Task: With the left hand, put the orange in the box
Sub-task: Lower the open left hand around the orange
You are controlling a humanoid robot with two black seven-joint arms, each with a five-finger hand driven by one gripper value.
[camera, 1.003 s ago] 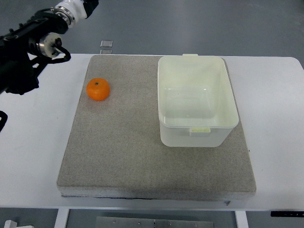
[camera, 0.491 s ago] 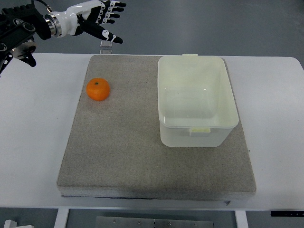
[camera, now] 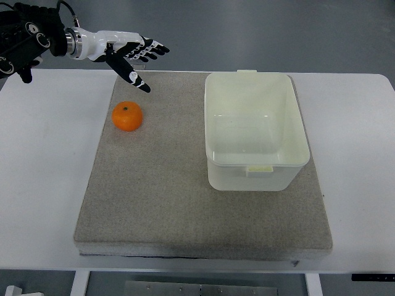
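Orange in colour and round, the orange (camera: 127, 116) sits on a grey felt-like mat (camera: 160, 203) that covers most of a white table (camera: 43, 203), and I see it from my camera looking steeply down. It lies near the mat's far left corner, with a small dark stem mark on top, and nothing is touching it. My left hand (camera: 128, 54) reaches in from the upper left of the picture, on a white forearm joined to a black arm. Its fingers (camera: 154, 49) are black with white joints, stretched out and spread apart, holding nothing. The thumb (camera: 132, 75) points down and to the right, toward the mat's far edge. The hand is above the far left corner of the mat, beyond the orange and apart from it. A small clear object (camera: 138, 57) at the far edge of the table is partly hidden behind the fingers. To the right of the orange and well apart from it stands the box (camera: 257, 166), a pale cream plastic tub, upright, open at the top, with small tabs at its near and far rims. Its inside shows only its own bare floor. It rests on the right half of the mat. I cannot see my right hand in this view.
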